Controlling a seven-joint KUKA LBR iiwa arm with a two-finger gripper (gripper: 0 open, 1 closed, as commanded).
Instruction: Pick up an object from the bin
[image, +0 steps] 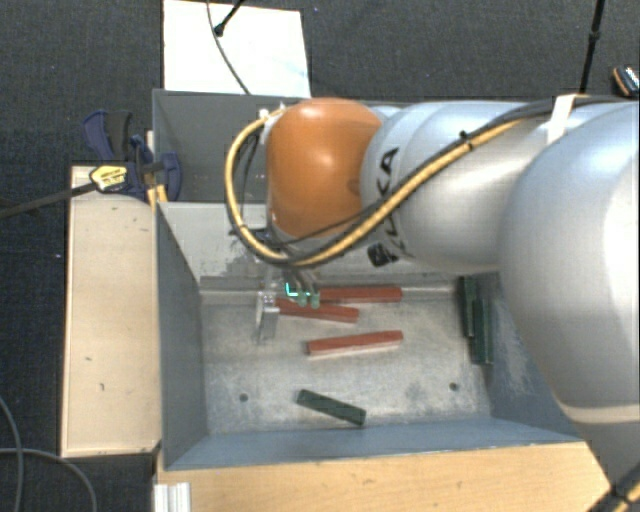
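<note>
Item: red-brown flat bar, middle of three (322, 313), lying nearly level across the centre of the bin floor, its left end under the gripper (283, 308); judged the likeliest candidate for the pick, though nothing is seen held. Gripper: low in the bin at centre left of the frame, tucked beneath the orange wrist cover (315, 165); whether it is released or clenched cannot be told. Adjoining: upper red-brown bar (355, 294), just above the first and apparently touching or overlapping it near the left end, close along the foot of the back wall; lower red-brown bar (355, 343), apart, slightly tilted, just below. Further out: dark green bar (331, 407), lower centre, well apart; second dark green bar (475, 320), lengthwise against the right side, partly behind the arm. Container: grey metal bin (180, 350). Hazards, as judged: a grasp at the very end of a long bar may let it pivot and slip on lifting; the two crowded upper bars may be pinched together or one dragged by the other; the nearness of the back wall leaves little room, so a scrape is possible.
</note>
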